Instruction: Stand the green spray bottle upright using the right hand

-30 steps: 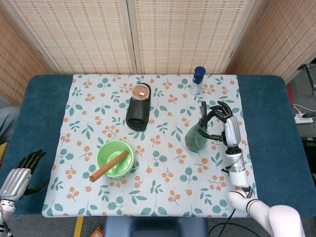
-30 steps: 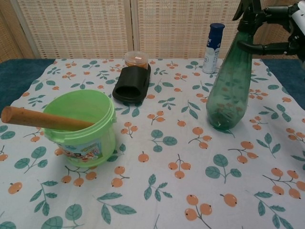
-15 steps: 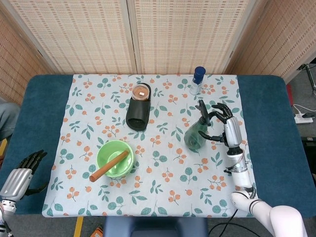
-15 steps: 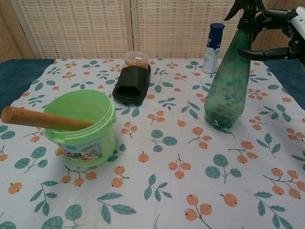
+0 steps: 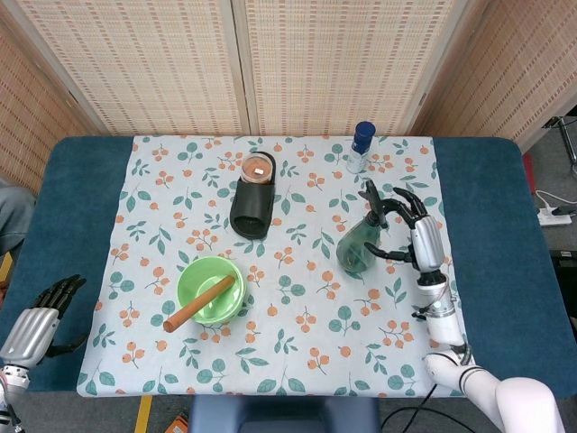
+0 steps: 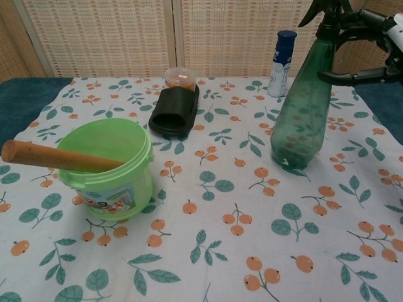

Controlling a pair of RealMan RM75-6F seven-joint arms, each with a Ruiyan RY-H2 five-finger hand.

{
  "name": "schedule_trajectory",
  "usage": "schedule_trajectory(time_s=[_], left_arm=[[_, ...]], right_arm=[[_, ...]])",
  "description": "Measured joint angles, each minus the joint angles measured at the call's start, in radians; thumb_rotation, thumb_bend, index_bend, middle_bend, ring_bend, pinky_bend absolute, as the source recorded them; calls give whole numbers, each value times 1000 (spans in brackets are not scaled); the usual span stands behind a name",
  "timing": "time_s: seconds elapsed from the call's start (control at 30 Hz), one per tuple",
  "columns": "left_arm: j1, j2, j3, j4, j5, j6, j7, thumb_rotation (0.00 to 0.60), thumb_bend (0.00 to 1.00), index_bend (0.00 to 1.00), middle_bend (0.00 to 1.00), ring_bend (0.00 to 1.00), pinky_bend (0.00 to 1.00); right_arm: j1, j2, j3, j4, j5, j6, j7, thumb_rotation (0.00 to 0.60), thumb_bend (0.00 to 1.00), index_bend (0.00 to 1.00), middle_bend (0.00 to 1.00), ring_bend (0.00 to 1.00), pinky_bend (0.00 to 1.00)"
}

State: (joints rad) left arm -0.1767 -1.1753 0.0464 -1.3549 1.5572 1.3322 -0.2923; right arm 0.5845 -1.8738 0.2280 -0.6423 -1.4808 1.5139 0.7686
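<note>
The green spray bottle (image 5: 357, 245) (image 6: 302, 113) stands upright on the floral cloth, right of centre, its black trigger head (image 6: 326, 14) on top. My right hand (image 5: 416, 233) (image 6: 371, 38) is just to its right at neck height. Its fingers are spread and nearly straight, one arching over the trigger head and one fingertip (image 6: 324, 76) reaching the neck's edge, without a clear grip. My left hand (image 5: 38, 317) hovers off the cloth at the table's near left corner, holding nothing.
A light green bucket (image 5: 210, 290) (image 6: 110, 165) with a wooden stick (image 6: 53, 157) across it sits near left. A black slipper (image 5: 253, 206) and an orange-lidded jar (image 5: 258, 168) lie at centre back. A blue-capped bottle (image 5: 361, 146) (image 6: 281, 55) stands behind the sprayer.
The bottle went from a slight tilt to upright on the cloth. The right hand's fingers uncurled from its neck and the hand drew slightly to the right. The left hand stayed put.
</note>
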Motion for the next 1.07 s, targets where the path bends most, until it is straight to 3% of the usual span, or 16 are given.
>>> schedule_trajectory(time_s=[0.1,0.33,0.43,0.57,0.67,0.8,0.93,1.07], left_arm=[[0,0,0,0,-1,0,2,600,250,43,0,0,117],[-2,3,1,-8,-3,-8,17,600,250,43,0,0,118],[-2,1,-1,-7,-12,-11,20,600,251,43,0,0,118],[-1,2,-8,-5,-22,-11,18,600,251,43,0,0,118],[1,4,-12,-6,-24,-3,11,600,249,43,0,0,117],[4,5,-14,-8,-24,4,7,600,250,43,0,0,118],[1,3,-16,-6,-28,-3,8,600,251,43,0,0,118],[-4,0,-20,-5,-33,-11,12,600,250,43,0,0,118]], right_arm=[[-13,32,-11,-47,7,-36,-42,600,0,94,302,18,138],[-59,195,-44,-320,40,-124,-289,600,0,44,198,0,101],[-76,291,-60,-481,79,-177,-471,600,0,15,126,0,31],[-95,405,-75,-637,167,-211,-833,600,0,0,67,0,0],[-108,480,-81,-734,250,-218,-1117,600,0,0,53,0,0],[-122,536,-85,-789,318,-235,-1376,600,14,0,49,0,0],[-136,566,-92,-793,359,-262,-1466,600,18,0,49,0,0],[-152,585,-100,-776,391,-299,-1392,600,24,0,49,0,0]])
